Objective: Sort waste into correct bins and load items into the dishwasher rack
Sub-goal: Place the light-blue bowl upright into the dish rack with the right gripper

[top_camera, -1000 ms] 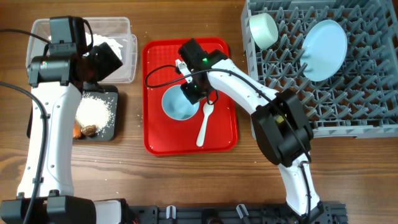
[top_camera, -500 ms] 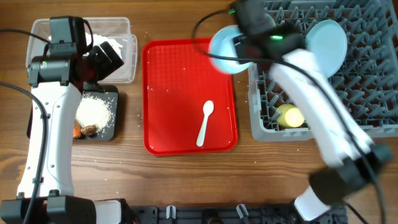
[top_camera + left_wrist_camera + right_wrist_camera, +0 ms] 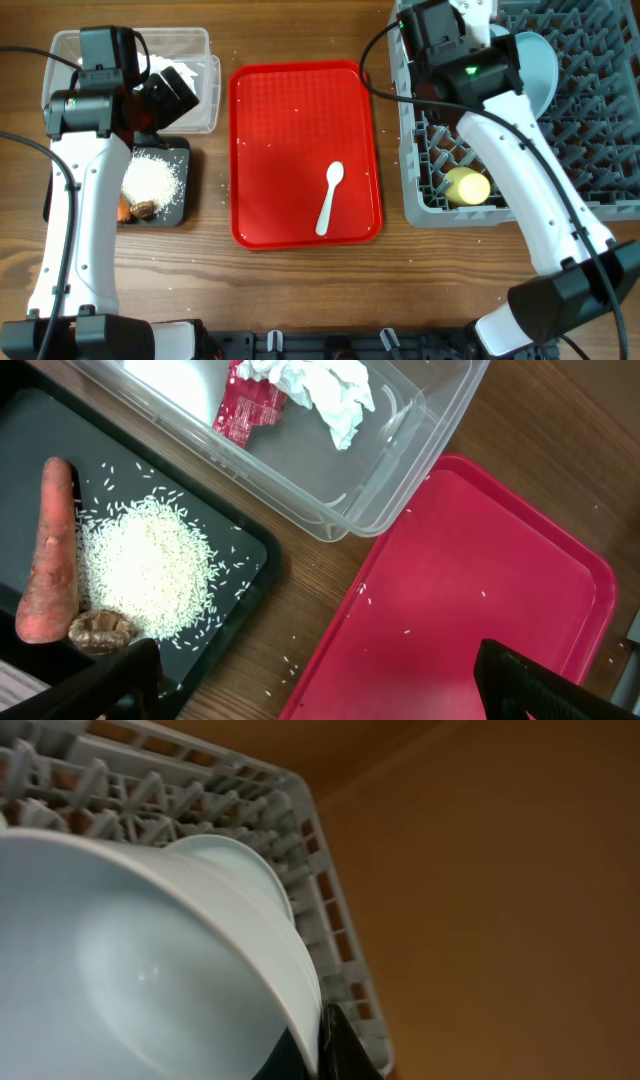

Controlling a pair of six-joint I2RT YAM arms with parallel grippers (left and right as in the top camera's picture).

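My right gripper [image 3: 318,1045] is shut on the rim of the light blue bowl [image 3: 130,970], held over the far left corner of the grey dishwasher rack [image 3: 560,170]. Another bowl's rim [image 3: 235,860] shows just behind it. The rack holds the pale blue plate [image 3: 541,60] and the yellow cup [image 3: 467,186]. The white spoon [image 3: 330,198] lies on the red tray [image 3: 290,120]. My left gripper [image 3: 320,690] is open and empty. The carrot [image 3: 50,560], brown scrap [image 3: 100,630] and rice [image 3: 150,570] are in the black tray [image 3: 40,420]. The red wrapper [image 3: 250,405] and tissue [image 3: 320,390] are in the clear tub [image 3: 400,490].
Loose rice grains lie on the wood between the black tray and the red tray [image 3: 500,610]. The left arm [image 3: 100,100] hangs over the tub and black tray at the table's left. Bare wood runs along the front edge.
My right gripper lifted the light blue bowl off the red tray and carried it right and back to the rack's far left corner. The left arm has not moved.
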